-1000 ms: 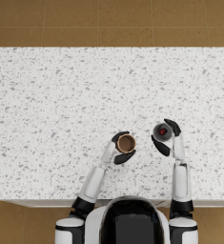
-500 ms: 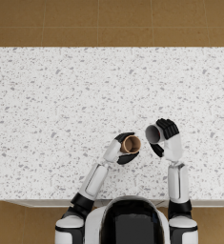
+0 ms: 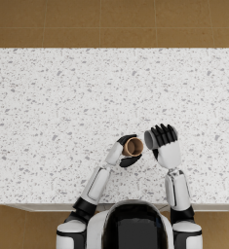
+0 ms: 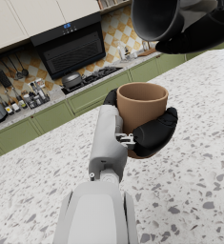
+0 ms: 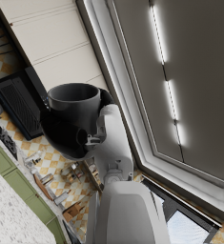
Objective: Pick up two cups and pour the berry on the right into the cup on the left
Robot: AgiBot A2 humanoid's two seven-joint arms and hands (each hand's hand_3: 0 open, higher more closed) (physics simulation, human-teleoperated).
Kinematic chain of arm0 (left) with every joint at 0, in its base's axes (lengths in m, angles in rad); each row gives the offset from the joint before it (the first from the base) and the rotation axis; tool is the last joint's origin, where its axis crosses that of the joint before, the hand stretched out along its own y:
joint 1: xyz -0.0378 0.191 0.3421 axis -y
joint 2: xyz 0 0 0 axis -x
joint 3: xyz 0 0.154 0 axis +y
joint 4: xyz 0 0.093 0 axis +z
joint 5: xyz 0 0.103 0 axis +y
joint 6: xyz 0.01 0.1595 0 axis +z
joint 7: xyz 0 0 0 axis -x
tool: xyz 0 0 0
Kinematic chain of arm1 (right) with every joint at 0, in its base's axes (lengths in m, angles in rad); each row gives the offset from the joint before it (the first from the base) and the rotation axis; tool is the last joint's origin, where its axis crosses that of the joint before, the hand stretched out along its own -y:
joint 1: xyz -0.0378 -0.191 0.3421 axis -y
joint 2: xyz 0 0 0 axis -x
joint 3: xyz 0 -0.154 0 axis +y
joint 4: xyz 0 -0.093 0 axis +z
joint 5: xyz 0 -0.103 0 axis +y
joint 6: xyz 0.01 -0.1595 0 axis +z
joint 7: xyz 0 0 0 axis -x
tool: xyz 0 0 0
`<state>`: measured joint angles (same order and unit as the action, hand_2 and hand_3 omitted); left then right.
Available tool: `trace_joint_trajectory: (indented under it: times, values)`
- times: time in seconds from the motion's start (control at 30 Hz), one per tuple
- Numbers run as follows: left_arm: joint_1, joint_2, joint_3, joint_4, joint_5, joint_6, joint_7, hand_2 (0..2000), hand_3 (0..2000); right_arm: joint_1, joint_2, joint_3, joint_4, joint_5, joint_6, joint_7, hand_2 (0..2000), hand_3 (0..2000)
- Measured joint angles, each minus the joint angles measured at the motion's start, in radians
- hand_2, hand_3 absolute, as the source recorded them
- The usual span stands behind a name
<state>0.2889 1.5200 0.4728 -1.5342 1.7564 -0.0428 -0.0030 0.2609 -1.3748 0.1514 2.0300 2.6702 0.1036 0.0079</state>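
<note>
Head view shows the left hand (image 3: 122, 151) holding the brown cup (image 3: 133, 146) upright above the table (image 3: 47, 107), while the right hand (image 3: 163, 144) has just tipped its grey cup (image 3: 150, 139) sideways beside it, so pouring has started.

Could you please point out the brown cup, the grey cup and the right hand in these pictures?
brown cup (image 4: 141, 105), left wrist view, on its outer wall below the rim.
grey cup (image 5: 77, 107), right wrist view, on its side wall.
right hand (image 3: 164, 146), head view, on the back of the hand.
</note>
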Motion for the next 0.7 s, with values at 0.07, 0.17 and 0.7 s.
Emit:
trace_joint_trajectory:
  times: [0.07,0.17,0.7]
  values:
    - [-0.001,0.002,-0.001,0.002,0.0,0.0,0.0,2000,1280,-0.004,-0.001,0.009,0.008,0.064,0.001,0.0,2000,1280]
    - [0.001,0.007,-0.006,0.007,0.0,-0.001,0.0,2000,1280,-0.012,-0.001,0.024,0.022,0.161,0.002,0.001,2000,1280]
    - [0.003,0.025,-0.023,0.02,0.0,-0.001,0.0,2000,1280,-0.027,-0.012,0.064,0.053,0.673,0.003,0.003,2000,1280]
